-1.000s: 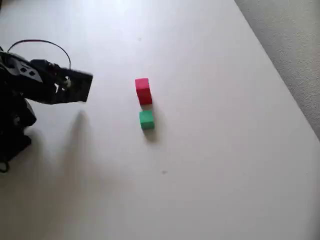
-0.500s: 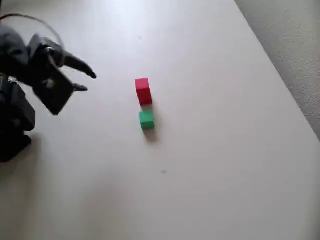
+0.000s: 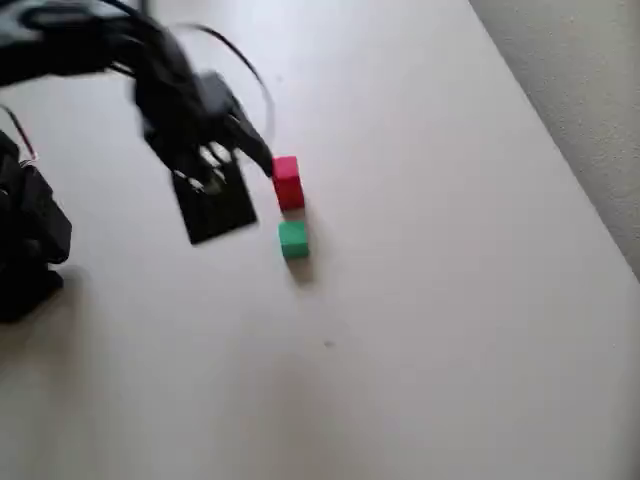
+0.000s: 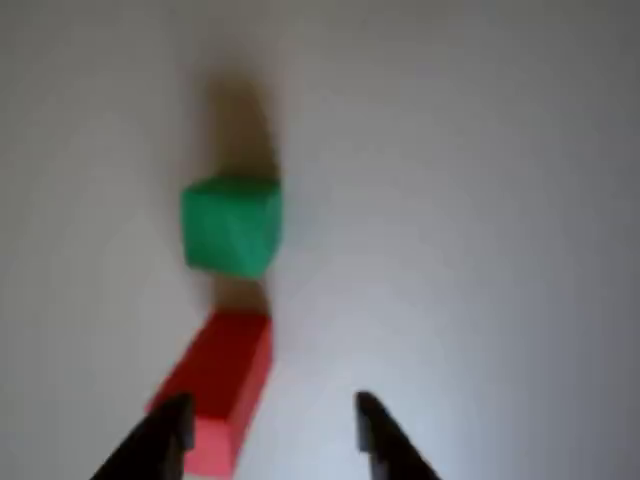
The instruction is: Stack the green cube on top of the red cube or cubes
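Showing the scene from the overhead view, the black arm (image 3: pixel 110 60) reaches in from the upper left, blurred, over a plain matte white table (image 3: pixel 450 330). Its gripper (image 3: pixel 240 150) hangs just left of the red stack (image 3: pixel 287 182), one dark pointed fingertip (image 3: pixel 258 160) lying close to the stack's upper left edge; contact cannot be judged through the blur.

Red stack: in the overhead view it reads as an elongated red block, long axis running up and down the picture, its top face slightly pinker than the side below. In the wrist view the red stack (image 4: pixel 218 385) appears as a tall, straight-edged prism, long axis leaning from the lower left toward the upper right of the frame; no seam between separate cubes can be made out.

Green cube (image 3: pixel 293 239): a small matte cube with flat faces and crisp corners, resting on the table just below the red stack in the overhead view, a narrow gap of table between them. Its edges lie nearly square to the picture, and a soft shadow falls toward the bottom of the frame. In the wrist view the green cube (image 4: pixel 231 224) sits beyond the red stack, apart from it.

Gripper (image 4: pixel 270 425), wrist view: two dark tapering fingers rise from the lower edge, spread wide with bare table between them and holding nothing. One finger (image 4: pixel 165 435) overlaps the foot of the red stack.
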